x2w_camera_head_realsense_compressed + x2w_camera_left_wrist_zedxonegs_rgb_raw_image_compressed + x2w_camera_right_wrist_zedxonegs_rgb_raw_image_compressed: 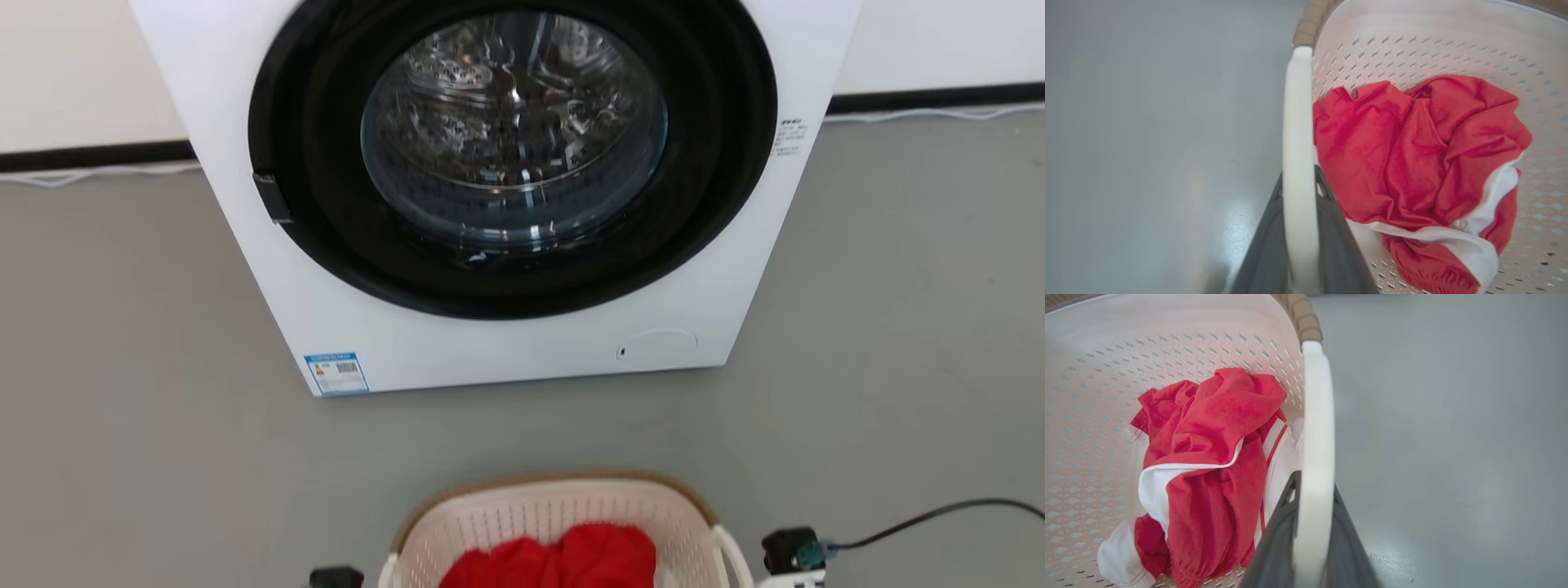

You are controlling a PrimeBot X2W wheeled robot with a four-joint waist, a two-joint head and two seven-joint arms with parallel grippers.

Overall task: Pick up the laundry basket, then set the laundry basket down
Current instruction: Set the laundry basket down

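Basket lies between the two pincers and is held by its side handles. Its body is just inboard of each one: to the right of the left pincer and to the left of the right pincer. The left handle runs straight out along the left pincer's fingers, with one dark finger against each side of the white bar. The right handle sits the same way in the right pincer. Both pincers look closed down to the width of the bar and grip it, with nothing else in them.

The line from pincer to pincer therefore crosses the basket handle to handle, and neither arm is the nearer one. A red cloth with white trim is heaped in the bottom, below and inboard of both pincers. I cannot tell whether the base rests on the floor, which shows grey outboard of each pincer. The washer stands ahead of the pincers, well apart.

Whether the coming move is up or down, I judge it depends on both pincers travelling level. If one leads, the basket tips toward the other and a bar may slip.
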